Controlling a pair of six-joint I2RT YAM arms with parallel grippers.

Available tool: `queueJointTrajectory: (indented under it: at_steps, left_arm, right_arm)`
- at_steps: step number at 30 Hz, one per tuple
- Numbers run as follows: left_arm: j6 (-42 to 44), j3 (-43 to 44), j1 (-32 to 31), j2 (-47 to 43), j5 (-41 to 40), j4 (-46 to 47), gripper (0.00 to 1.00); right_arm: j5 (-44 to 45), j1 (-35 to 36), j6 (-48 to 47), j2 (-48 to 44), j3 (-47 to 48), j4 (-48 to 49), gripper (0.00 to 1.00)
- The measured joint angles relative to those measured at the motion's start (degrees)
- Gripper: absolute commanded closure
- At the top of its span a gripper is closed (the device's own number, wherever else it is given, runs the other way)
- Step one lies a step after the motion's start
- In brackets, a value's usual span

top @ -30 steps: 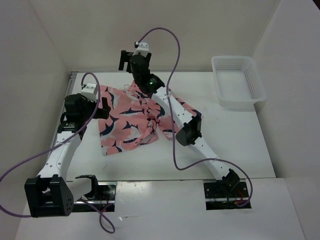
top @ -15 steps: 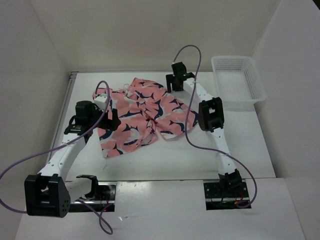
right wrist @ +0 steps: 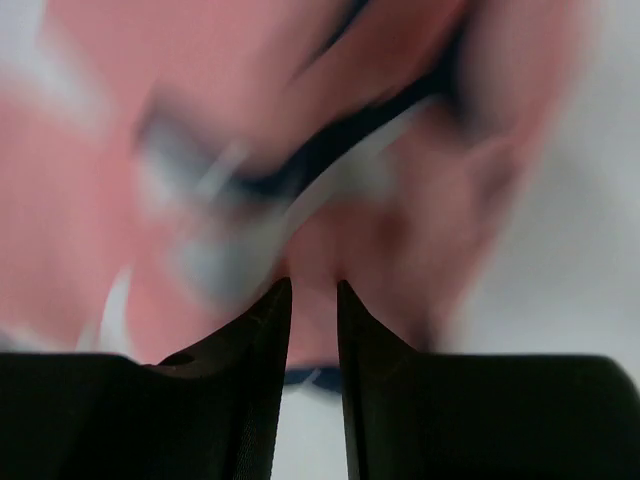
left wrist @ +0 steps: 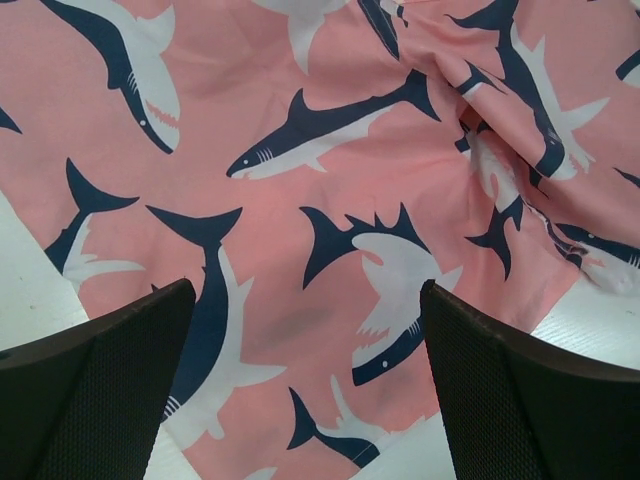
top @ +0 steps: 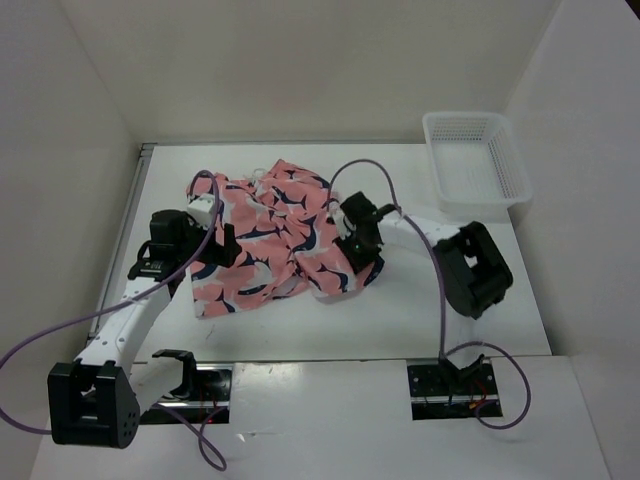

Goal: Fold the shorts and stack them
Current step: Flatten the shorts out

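Dragged nearer and bunched since half a second ago, the shorts lie crumpled in the middle of the table, soft salmon cloth printed with navy-and-white sharks. Over their left part the left gripper hovers, fingers spread wide, holding nothing. At their right edge the right gripper, arm folded low, is almost closed, with pink cloth showing in the slit.

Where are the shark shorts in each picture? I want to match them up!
Top external: the shorts lie crumpled in the middle of the white table.
Left wrist: the shorts fill nearly the whole picture, above two wide-apart dark fingers.
Right wrist: the shorts are a pink blur across the top, above two nearly closed fingers.
Shared landmark: the white table showing beside the pink cloth in every view.
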Motion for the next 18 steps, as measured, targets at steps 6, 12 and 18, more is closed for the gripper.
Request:
queueJointTrajectory:
  at_steps: [6, 12, 18]
  left_arm:
    - [0.00, -0.79, 0.00, -0.35, -0.87, 0.92, 0.00]
    - [0.00, -0.76, 0.31, -0.35, -3.45, 2.93, 0.00]
    - [0.00, -0.17, 2.19, -0.46, -4.98, 2.51, 0.00]
  right_arm:
    - [-4.61, 14.97, -8.57, -15.98, -15.39, -0.44, 0.72]
    - [-9.03, 17.99, -15.15, -8.39, -3.69, 5.16, 0.41]
    - [-3.23, 17.35, -13.05, -0.98, 3.52, 16.48, 0.15]
